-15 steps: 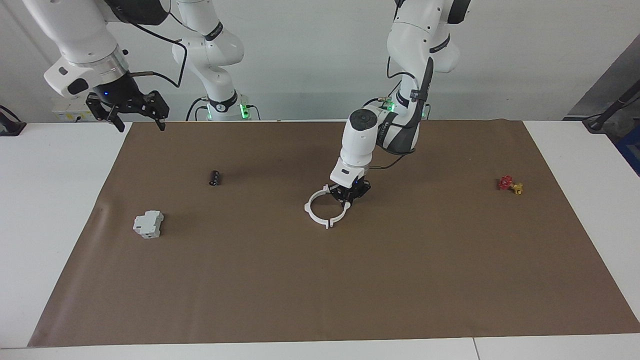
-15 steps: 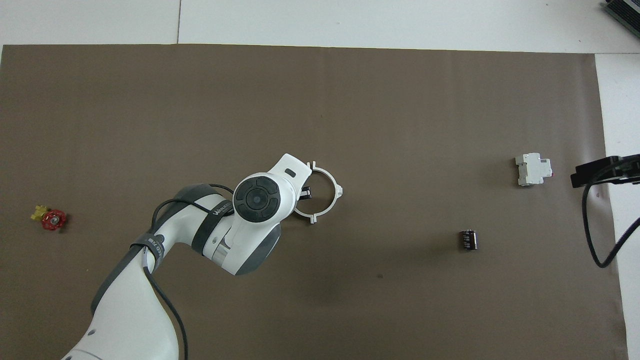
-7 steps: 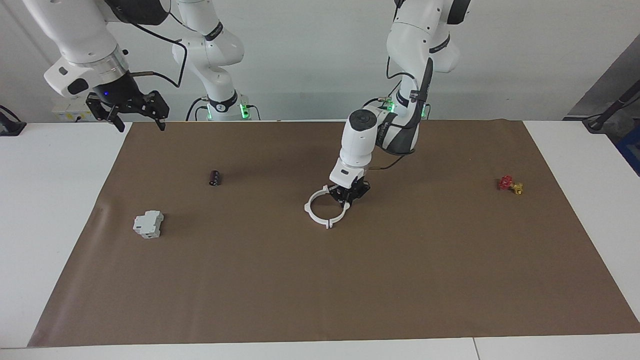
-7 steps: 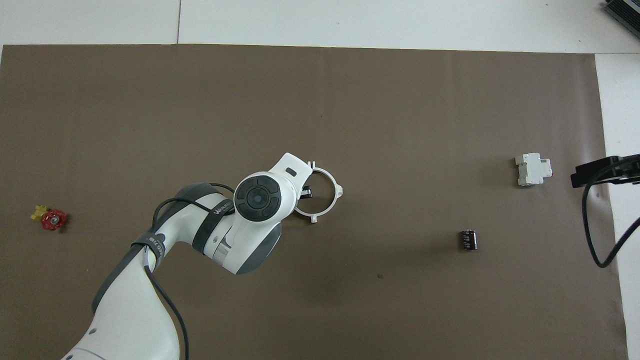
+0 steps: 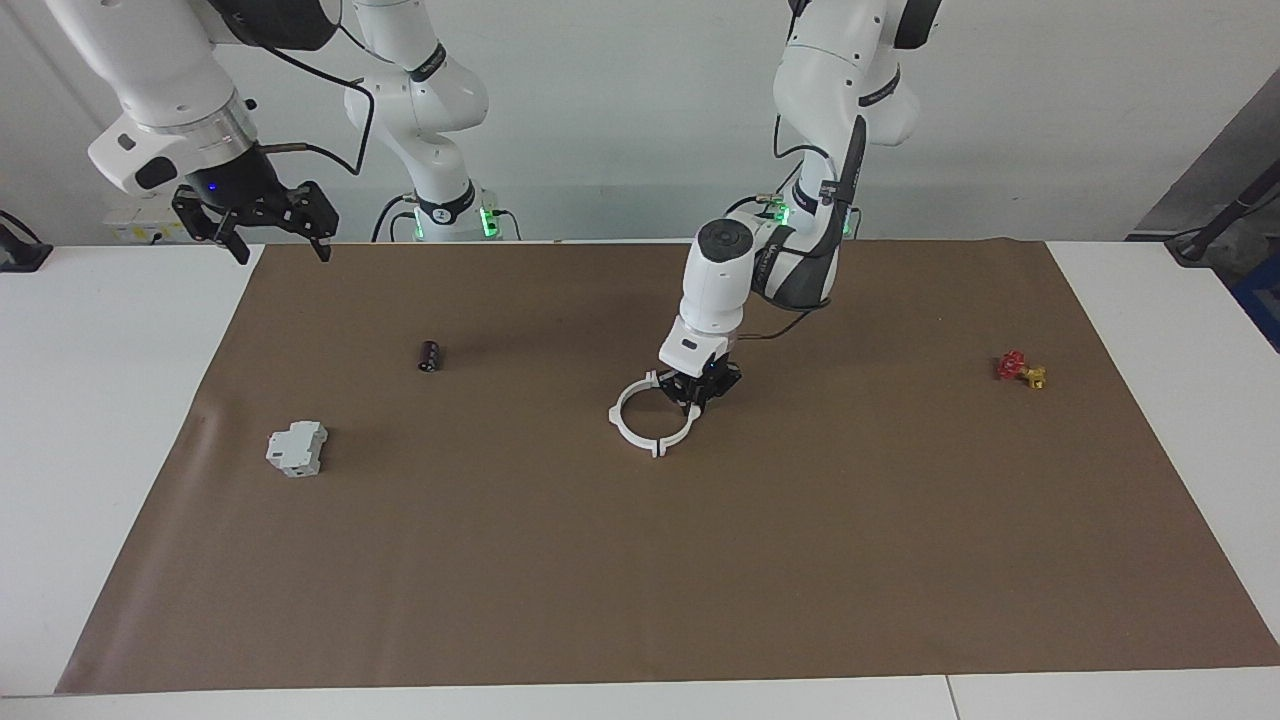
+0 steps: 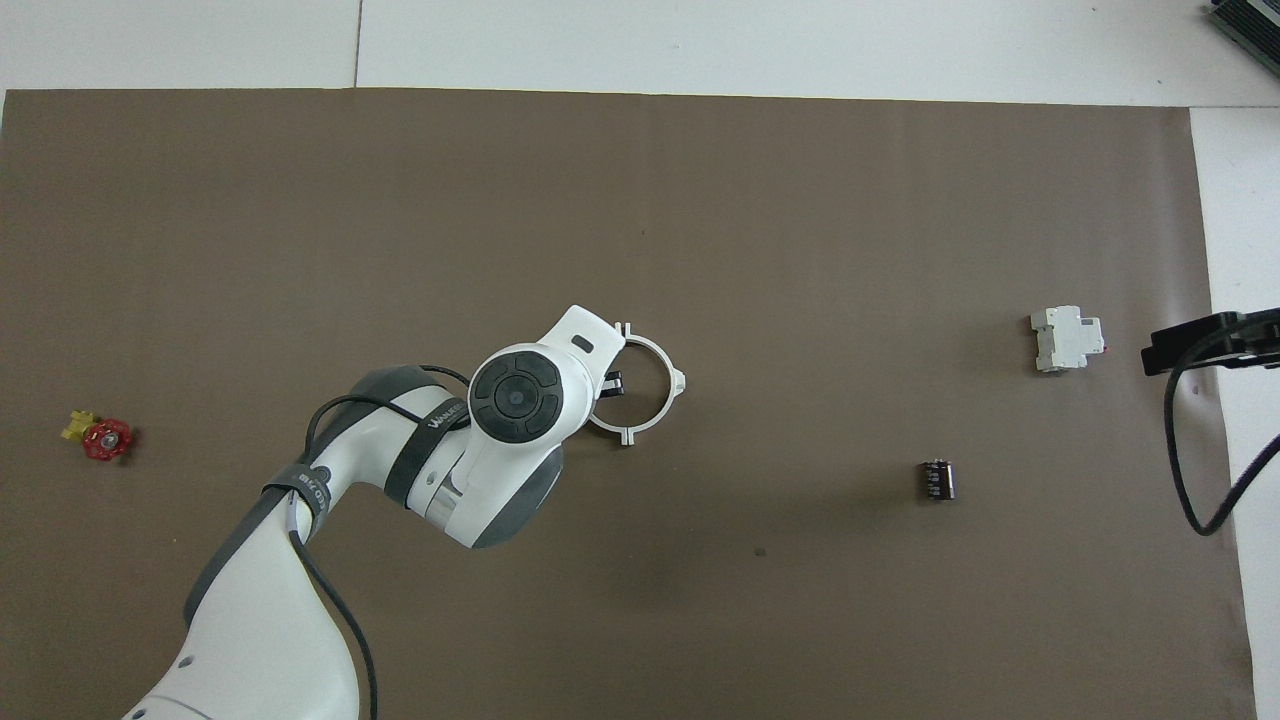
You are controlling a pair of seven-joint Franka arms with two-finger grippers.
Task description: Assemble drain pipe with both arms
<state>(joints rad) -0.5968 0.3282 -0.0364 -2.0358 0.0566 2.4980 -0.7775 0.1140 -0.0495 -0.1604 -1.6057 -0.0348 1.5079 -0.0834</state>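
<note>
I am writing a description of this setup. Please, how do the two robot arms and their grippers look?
Both arms are glossy white with rounded segments. The left arm has dark grey joint covers, a round dark cap with a moulded pattern, a black strap and thin black cables. The right arm has a silver wrist ring and a looping black cable. The left gripper and right gripper are black. Green lights glow at both bases.

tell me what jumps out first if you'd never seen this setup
The white ring mid-mat, with the left gripper shut on the part of its rim nearest the left arm's end of the table. Next, the right gripper, waiting open, up over the mat's edge at its own end of the table. Then the small red valve alone toward the left arm's end.
</note>
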